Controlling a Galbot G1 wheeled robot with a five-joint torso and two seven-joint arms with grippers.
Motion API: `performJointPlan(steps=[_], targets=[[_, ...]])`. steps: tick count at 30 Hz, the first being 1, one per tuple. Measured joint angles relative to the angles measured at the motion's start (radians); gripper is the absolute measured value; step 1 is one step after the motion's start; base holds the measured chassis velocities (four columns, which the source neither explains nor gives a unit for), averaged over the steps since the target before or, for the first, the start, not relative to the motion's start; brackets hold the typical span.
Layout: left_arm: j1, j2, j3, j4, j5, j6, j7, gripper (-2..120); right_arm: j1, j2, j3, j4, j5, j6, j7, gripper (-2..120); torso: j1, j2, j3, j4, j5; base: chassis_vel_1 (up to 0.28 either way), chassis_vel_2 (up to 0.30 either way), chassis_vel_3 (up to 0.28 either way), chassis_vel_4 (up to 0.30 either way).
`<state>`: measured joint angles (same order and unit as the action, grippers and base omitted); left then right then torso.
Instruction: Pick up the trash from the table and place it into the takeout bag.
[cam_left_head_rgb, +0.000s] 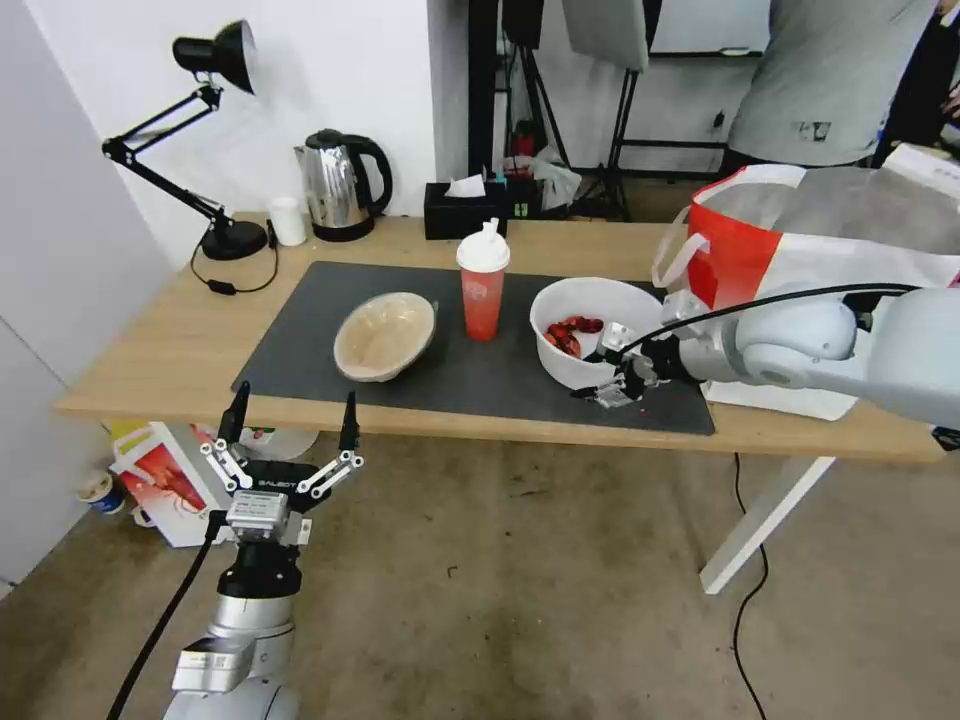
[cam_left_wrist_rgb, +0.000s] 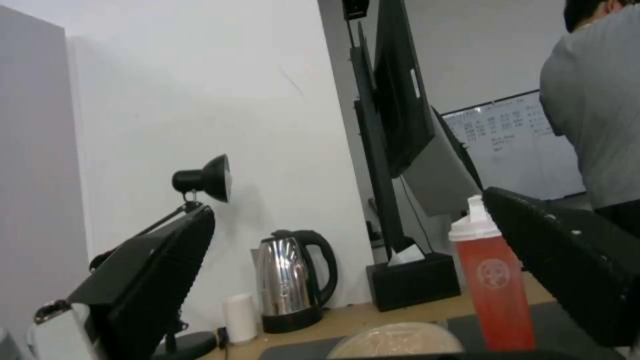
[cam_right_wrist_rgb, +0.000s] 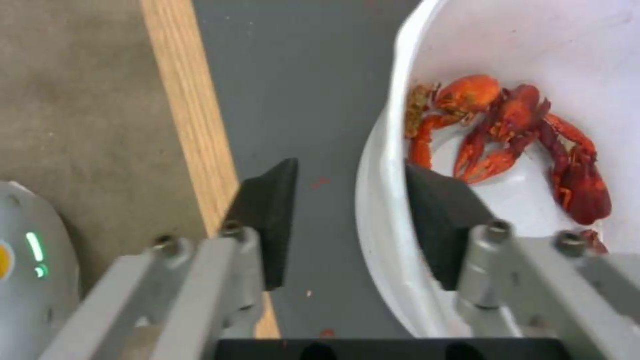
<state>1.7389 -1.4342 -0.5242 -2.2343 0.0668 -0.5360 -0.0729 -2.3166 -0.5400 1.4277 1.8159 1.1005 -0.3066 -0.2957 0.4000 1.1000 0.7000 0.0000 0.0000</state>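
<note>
The trash stands on the dark grey mat (cam_left_head_rgb: 470, 375) of the table (cam_left_head_rgb: 170, 340): a tan paper bowl (cam_left_head_rgb: 385, 335) (cam_left_wrist_rgb: 397, 342), a red cup with a white lid (cam_left_head_rgb: 483, 285) (cam_left_wrist_rgb: 493, 290), and a wide white bowl (cam_left_head_rgb: 590, 320) (cam_right_wrist_rgb: 533, 45) holding red crayfish scraps. My right gripper (cam_left_head_rgb: 610, 378) (cam_right_wrist_rgb: 350, 170) is closing at the white bowl's near rim, one finger inside and one outside. The takeout bag (cam_left_head_rgb: 800, 240) stands open at the table's right end, behind my right arm. My left gripper (cam_left_head_rgb: 292, 415) (cam_left_wrist_rgb: 348, 200) is open, fingers up, in front of the table's front edge and above table height.
Along the back of the table stand a black desk lamp (cam_left_head_rgb: 215, 60), a steel kettle (cam_left_head_rgb: 340, 185), a small white cup (cam_left_head_rgb: 288, 220) and a black tissue box (cam_left_head_rgb: 463, 208). A red-and-white box (cam_left_head_rgb: 165, 480) lies on the floor under the left end. A person (cam_left_head_rgb: 830, 80) stands behind the bag.
</note>
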Motion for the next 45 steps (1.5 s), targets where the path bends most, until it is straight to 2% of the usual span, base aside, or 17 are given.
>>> performJointPlan(steps=[2, 3, 7, 8, 11, 29, 45], targets=[[0.001, 0.0, 0.0, -0.002, 0.001, 0.0, 0.0, 100, 0.005, 0.007, -0.002, 0.002, -0.001, 0.0, -0.011, 30, 0.0, 0.0, 0.0, -0.0001, 0.0, 0.0, 0.0, 0.0, 0.0], [0.001, 0.0, 0.0, -0.002, 0.001, 0.0, 0.0, 100, 0.005, 0.007, -0.002, 0.002, -0.001, 0.0, -0.011, 30, 0.0, 0.0, 0.0, -0.0001, 0.0, 0.0, 0.0, 0.0, 0.0], [0.0, -0.003, 0.005, -0.006, 0.007, 0.0, 0.0, 100, 0.022, 0.02, -0.015, 0.016, -0.005, 0.001, -0.02, 10, 0.0, 0.0, 0.0, -0.0001, 0.0, 0.0, 0.0, 0.0, 0.0], [0.0, -0.003, 0.005, -0.006, 0.007, 0.0, 0.0, 100, 0.022, 0.02, -0.015, 0.016, -0.005, 0.001, -0.02, 10, 0.0, 0.0, 0.0, -0.0001, 0.0, 0.0, 0.0, 0.0, 0.0], [0.0, -0.007, 0.008, -0.007, 0.016, 0.0, 0.0, 100, 0.022, 0.029, -0.019, 0.024, -0.006, 0.001, -0.033, 0, 0.0, 0.0, 0.0, 0.0, 0.0, 0.0, 0.0, 0.0, 0.0], [0.001, -0.007, 0.005, -0.005, 0.021, -0.011, 0.0, 100, 0.077, 0.041, -0.055, 0.052, -0.01, 0.003, -0.067, 0, 0.0, 0.0, 0.0, -0.0001, 0.0, 0.0, 0.0, 0.0, 0.0], [-0.031, 0.0, 0.018, 0.028, 0.026, -0.011, 0.001, 100, 0.236, 0.009, -0.073, 0.083, 0.045, 0.02, -0.113, 0, 0.0, 0.0, 0.0, 0.0, -0.0001, 0.0, 0.0, 0.0, 0.0]])
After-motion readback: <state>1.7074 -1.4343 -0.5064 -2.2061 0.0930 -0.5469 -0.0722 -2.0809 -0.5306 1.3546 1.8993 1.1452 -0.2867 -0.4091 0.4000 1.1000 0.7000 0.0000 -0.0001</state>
